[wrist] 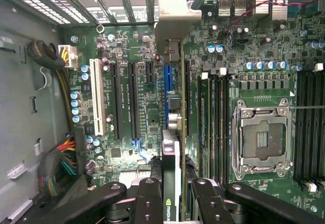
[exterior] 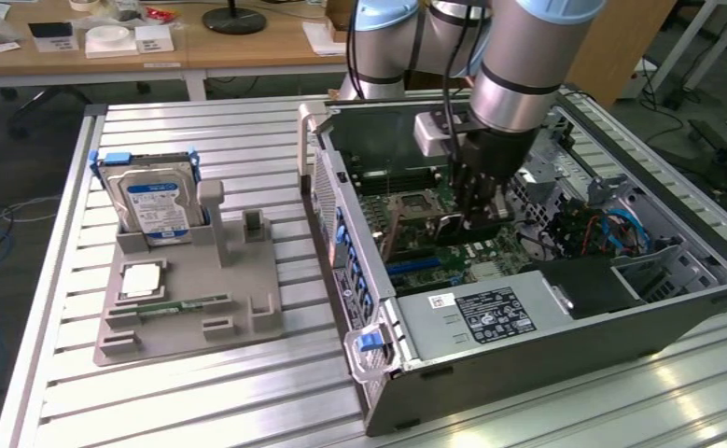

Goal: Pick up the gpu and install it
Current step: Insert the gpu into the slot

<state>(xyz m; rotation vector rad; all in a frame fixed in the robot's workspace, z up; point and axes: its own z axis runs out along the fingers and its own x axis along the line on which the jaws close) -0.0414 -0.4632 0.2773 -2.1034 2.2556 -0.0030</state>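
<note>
Case walls [exterior: 338, 201] close around claw [exterior: 469, 224], gpu [wrist: 172, 158]

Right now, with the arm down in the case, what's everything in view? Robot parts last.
gpu: one, dark green with pale end bracket, edge-on over the motherboard slots.
computer case: one, dark grey, open, at the exterior view's right.
motherboard: one, green, inside the case.
power supply: one, silver, inside the case.
fixture: one, grey, at the exterior view's left.
hard drive: one, silver with blue-white label, upright in the fixture.
memory stick: one, green, flat in the fixture.
processor: one, pale, flat in the fixture.
table: one, silver, slotted.
robot arm: one, grey, reaching into the case.
gripper: one, black, shut on the gpu.
</note>
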